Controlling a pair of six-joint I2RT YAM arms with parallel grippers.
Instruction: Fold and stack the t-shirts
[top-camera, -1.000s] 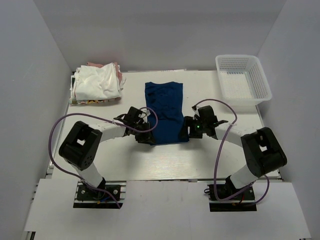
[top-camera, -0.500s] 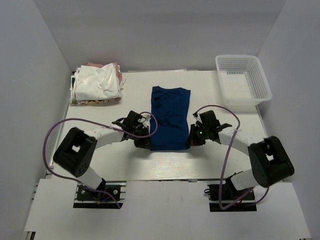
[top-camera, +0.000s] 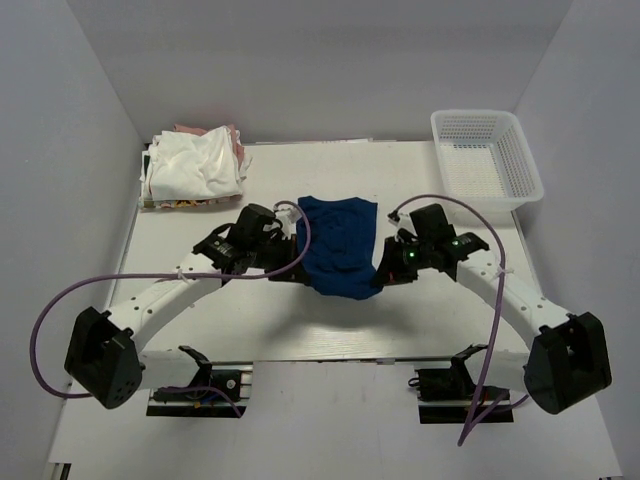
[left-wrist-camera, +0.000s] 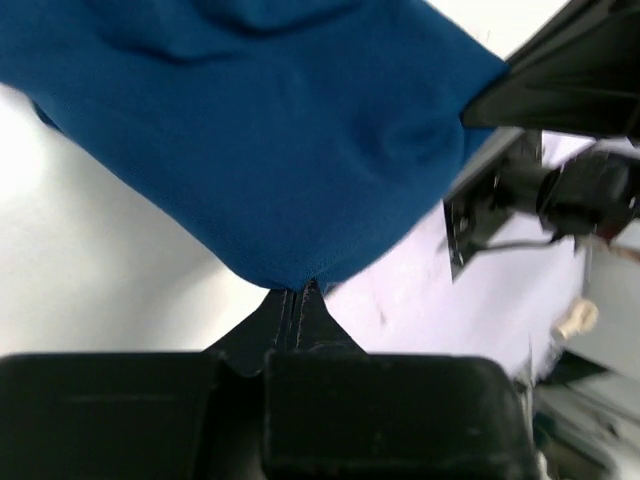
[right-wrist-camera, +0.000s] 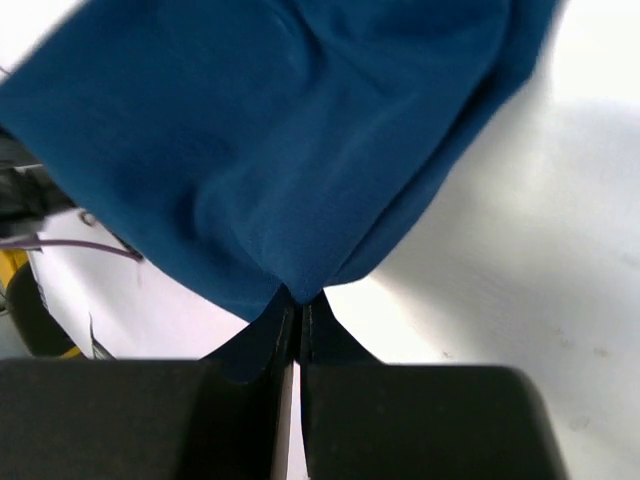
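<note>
Bright even light; wrist views motion-blurred.

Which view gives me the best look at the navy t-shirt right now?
Top external: nearly the whole navy t-shirt shows, held at its near corners by the left end effector and the right end effector. Each wrist view shows just a part of the blue cloth close up, pinched where its own end effector is shut on it.
</note>
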